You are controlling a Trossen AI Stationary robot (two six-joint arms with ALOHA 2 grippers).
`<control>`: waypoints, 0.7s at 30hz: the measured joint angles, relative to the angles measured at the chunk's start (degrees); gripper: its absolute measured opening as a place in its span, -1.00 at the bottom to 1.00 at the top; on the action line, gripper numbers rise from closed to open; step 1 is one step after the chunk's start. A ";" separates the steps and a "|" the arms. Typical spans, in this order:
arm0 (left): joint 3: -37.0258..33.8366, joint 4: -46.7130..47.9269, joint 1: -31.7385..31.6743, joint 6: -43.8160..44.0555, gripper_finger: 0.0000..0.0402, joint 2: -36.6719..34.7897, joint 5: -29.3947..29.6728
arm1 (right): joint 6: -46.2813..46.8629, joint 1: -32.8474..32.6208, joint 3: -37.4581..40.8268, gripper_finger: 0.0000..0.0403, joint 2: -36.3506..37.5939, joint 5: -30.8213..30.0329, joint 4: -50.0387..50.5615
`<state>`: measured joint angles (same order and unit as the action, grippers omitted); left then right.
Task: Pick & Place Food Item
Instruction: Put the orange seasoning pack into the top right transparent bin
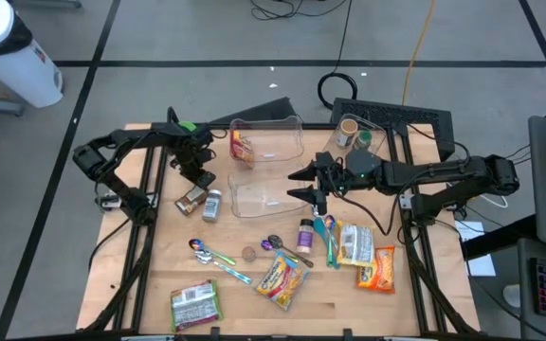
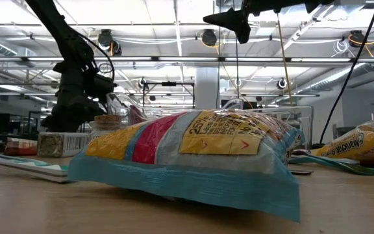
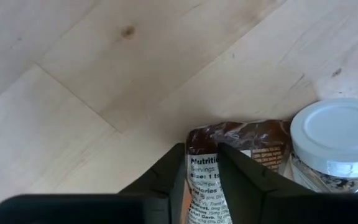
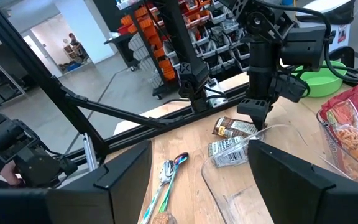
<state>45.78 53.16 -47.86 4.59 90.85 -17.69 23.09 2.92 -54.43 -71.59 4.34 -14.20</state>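
High view: a pale wooden table stands on grey floor, scattered with snack packs and spoons. The left gripper points down at a brown snack bar, its fingers pinching the wrapper's end; a white-lidded jar sits just beside. The right gripper hovers open above a clear container.

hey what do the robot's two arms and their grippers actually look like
Both arms are dark, near-black, built of slim jointed links. The left arm has black cable running along it. The right arm has chunkier joint housings with black cabling looping beside it. The left gripper and the right gripper each have two flat, matte black, wedge-shaped fingers.
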 joint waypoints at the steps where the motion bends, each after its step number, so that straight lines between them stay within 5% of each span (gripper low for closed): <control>1: 0.00 0.00 0.00 -0.01 -0.56 0.00 0.02 | 0.00 0.00 0.00 0.28 0.00 0.00 -0.01; 21: 0.02 -0.08 0.00 2.79 -0.96 -0.04 7.10 | 0.00 0.00 0.00 0.28 0.00 0.00 -0.01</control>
<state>45.80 53.08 -47.86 7.38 90.80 -10.59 23.09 2.92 -54.43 -71.59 4.34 -14.22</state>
